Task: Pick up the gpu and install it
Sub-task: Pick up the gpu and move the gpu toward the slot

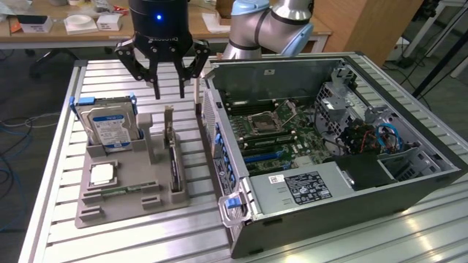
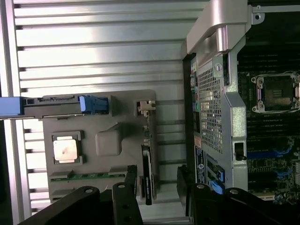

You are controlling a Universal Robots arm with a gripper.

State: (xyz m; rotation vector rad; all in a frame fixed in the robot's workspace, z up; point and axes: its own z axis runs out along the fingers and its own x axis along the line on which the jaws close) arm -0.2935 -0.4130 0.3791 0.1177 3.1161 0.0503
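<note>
- Gripper [image 1: 170,92] hangs with its jaws spread wide, grasping nothing.
- Beneath it, the gpu [image 1: 174,167] stands on edge in a slot of the gray tray [image 1: 124,211]. The gpu sits under the gap between the fingers [image 2: 130,185], untouched.
- A hard drive [image 1: 109,129] stands upright in the same tray, off to one side of the gripper.
- On the gripper's other side lies the open computer case [image 1: 351,192].

The hand [image 1: 170,92] is showing a glossy black cylindrical body, with a small blue light [image 1: 159,16] glowing on it, white lettering [image 1: 164,39] running beneath, and black linked fingers [image 1: 154,76]. The arm [image 1: 272,22] is wearing silver tubing and pale blue joint caps.
</note>
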